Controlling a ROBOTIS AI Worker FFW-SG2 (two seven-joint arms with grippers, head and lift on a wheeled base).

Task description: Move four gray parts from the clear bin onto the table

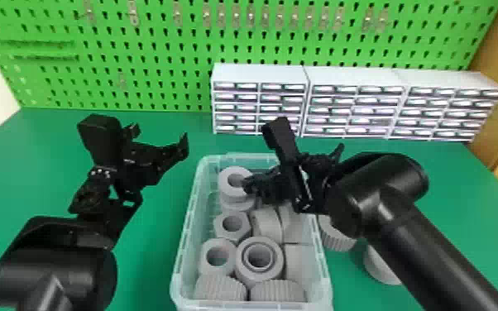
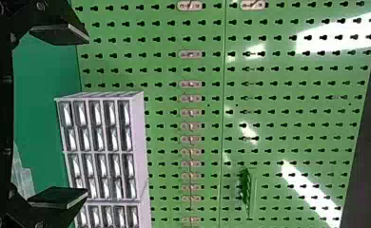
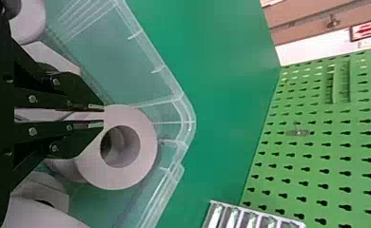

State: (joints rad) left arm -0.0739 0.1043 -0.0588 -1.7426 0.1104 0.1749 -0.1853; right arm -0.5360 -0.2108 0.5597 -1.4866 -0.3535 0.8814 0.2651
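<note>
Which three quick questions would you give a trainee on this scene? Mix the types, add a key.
1. Multiple choice: how many gray parts can be seen on the green table, to the right of the clear bin?
A) none
B) two
C) five

2. True or false: the left gripper's fingers are closed together.

3. Fill in: the gripper reaching in over the bin belongs to the ____ arm.

Key:
1. B; one is ribbed, the other partly behind the arm.
2. False; the left gripper is spread open.
3. right; see the right gripper.
</note>
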